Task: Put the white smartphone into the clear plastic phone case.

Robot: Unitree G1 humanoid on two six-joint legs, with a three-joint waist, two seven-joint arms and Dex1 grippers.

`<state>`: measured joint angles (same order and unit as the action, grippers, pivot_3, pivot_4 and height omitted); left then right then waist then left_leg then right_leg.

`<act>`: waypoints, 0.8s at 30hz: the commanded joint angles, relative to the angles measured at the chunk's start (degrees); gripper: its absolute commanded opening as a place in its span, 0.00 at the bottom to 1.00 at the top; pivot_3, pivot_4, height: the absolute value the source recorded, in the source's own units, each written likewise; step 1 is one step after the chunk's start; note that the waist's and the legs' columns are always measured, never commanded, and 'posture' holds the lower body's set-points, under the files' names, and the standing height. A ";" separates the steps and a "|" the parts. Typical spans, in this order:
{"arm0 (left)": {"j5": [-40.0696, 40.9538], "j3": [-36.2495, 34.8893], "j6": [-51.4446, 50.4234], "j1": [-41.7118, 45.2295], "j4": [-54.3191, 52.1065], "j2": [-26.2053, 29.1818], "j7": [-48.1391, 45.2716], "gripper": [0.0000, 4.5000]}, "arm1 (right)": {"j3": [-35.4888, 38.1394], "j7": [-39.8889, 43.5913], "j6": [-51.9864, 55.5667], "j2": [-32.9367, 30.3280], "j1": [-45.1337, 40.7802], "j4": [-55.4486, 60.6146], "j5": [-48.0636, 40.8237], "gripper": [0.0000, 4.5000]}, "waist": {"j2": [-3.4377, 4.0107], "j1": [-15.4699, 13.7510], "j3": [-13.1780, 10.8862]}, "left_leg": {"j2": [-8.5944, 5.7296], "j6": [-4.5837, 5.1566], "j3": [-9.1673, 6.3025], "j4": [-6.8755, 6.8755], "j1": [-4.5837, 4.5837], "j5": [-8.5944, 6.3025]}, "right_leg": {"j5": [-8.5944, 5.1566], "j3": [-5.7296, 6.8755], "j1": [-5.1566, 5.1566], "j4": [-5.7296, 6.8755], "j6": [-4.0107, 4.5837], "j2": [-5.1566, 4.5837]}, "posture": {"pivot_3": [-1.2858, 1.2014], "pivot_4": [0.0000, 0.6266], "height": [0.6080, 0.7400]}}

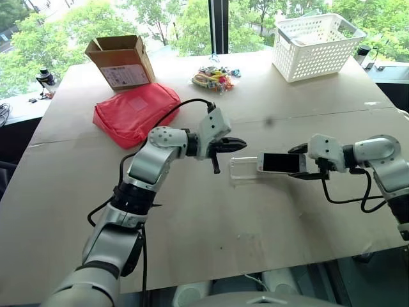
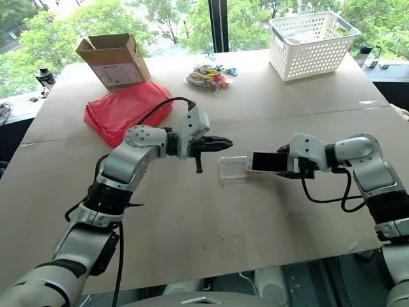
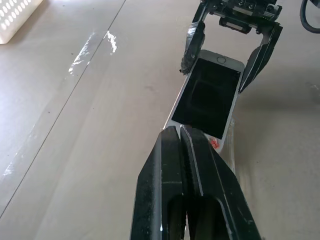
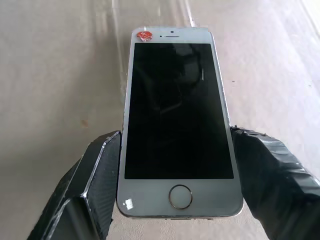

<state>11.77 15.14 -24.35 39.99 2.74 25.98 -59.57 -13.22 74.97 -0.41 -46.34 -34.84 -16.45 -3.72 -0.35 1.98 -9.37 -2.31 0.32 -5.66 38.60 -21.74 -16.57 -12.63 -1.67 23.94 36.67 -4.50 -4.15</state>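
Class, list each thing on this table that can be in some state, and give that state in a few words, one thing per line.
white smartphone: screen dark, clamped by its long edges in the right gripper
clear plastic phone case: empty, lying on the table
cardboard box: flaps open
white basket: upright
red pouch: lying flat, closed

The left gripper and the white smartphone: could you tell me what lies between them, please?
The clear plastic phone case lies between the shut left gripper and the white smartphone, which the right gripper holds; the head views show this.
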 commanded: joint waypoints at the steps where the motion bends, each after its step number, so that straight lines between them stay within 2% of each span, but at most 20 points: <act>1: -0.64 1.05 1.24 -0.89 -3.12 -0.32 0.19 0.02 | -0.23 1.27 -0.88 -0.18 -2.73 -0.22 1.34 0.65 | 0.00 -0.04 0.00 | 0.00 -0.01 -0.01 0.00 0.00 0.00 | 0.00 0.00 0.00 0.00 0.00 0.00 | 0.52 0.24 1.00; 9: -1.72 3.00 1.11 -0.81 -1.53 -4.16 1.72 0.02 | -2.00 1.91 0.77 -0.06 -3.70 3.07 4.28 0.65 | 0.00 -0.12 0.00 | 0.00 -0.02 -0.11 0.04 0.00 0.01 | 0.00 0.00 0.01 0.05 0.00 0.00 | 0.52 0.24 1.00; 14: -4.29 6.81 1.42 -0.50 0.03 -5.43 0.96 0.02 | -2.47 3.04 1.61 0.25 -3.65 3.71 4.07 0.65 | 0.01 -0.01 0.01 | 0.00 -0.03 -0.09 0.05 0.02 0.01 | 0.01 -0.01 0.01 0.10 0.01 0.02 | 0.52 0.24 1.00; 20: -8.85 10.00 0.66 0.58 5.86 -7.89 3.84 0.02 | -2.83 3.18 2.02 1.64 -3.74 2.98 4.05 0.65 | 0.00 -0.03 0.01 | 0.00 -0.03 -0.07 0.06 0.01 0.01 | 0.01 -0.01 0.01 0.10 0.01 0.02 | 0.52 0.24 1.00; 24: -12.15 11.26 4.75 -0.08 12.16 -9.11 5.96 0.02 | -2.66 3.71 0.67 3.23 -4.30 1.42 3.39 0.65 | 0.00 0.03 0.02 | 0.00 -0.03 -0.05 0.07 0.02 0.01 | 0.01 0.01 0.01 0.11 0.01 0.02 | 0.52 0.24 1.00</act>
<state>1.74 25.38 -21.44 40.05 12.35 16.86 -54.96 -15.61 77.61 1.64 -43.77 -37.91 -15.13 0.47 -0.34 2.00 -9.35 -2.31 0.29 -5.71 38.67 -21.71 -16.56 -12.62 -1.67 23.95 36.79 -4.50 -4.14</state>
